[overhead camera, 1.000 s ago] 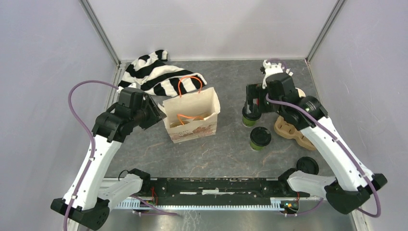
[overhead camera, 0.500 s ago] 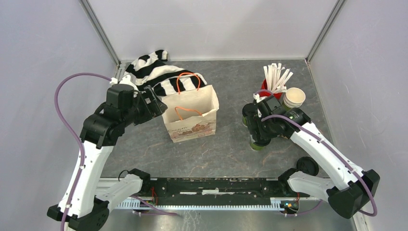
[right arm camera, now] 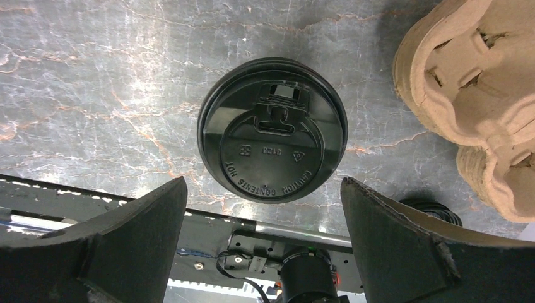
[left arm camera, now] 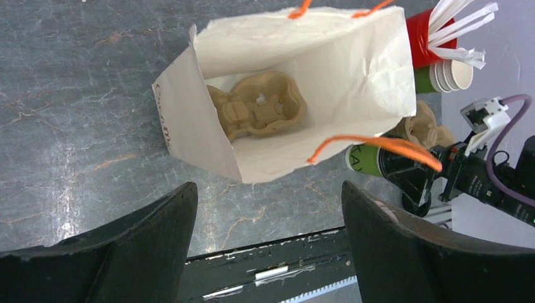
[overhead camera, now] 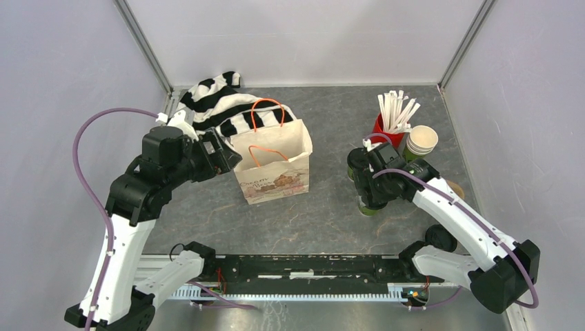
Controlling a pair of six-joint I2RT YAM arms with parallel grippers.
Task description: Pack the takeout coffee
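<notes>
Top external: the left gripper (overhead camera: pixel 227 155) has just sprung its jaws apart beside the left rim of the paper bag (overhead camera: pixel 272 162), which stands open mid-worktop with a pulp carrier (left arm camera: pixel 258 112) inside, ready for loading. Across bare worktop to the right, the right gripper (right arm camera: pixel 262 183), fingers wide, has swung from the far coffee cup (overhead camera: pixel 356 160) to hang over the near coffee cup (right arm camera: pixel 272 129), probably the next pick. A spare carrier (right arm camera: pixel 479 107) and the red cup (overhead camera: pixel 386 127) crowd the right edge.

The paper bag (overhead camera: pixel 272 162) stands open, one orange handle (left arm camera: pixel 378 145) drooping across its mouth and a cardboard tray (left arm camera: pixel 258 110) lying on its floor. Bare table (overhead camera: pixel 331 200) separates it from the lidded cups (right arm camera: pixel 272 129), hemmed behind by a red cup of sticks (overhead camera: pixel 390 121) and stacked cups (overhead camera: pixel 419 141).
</notes>
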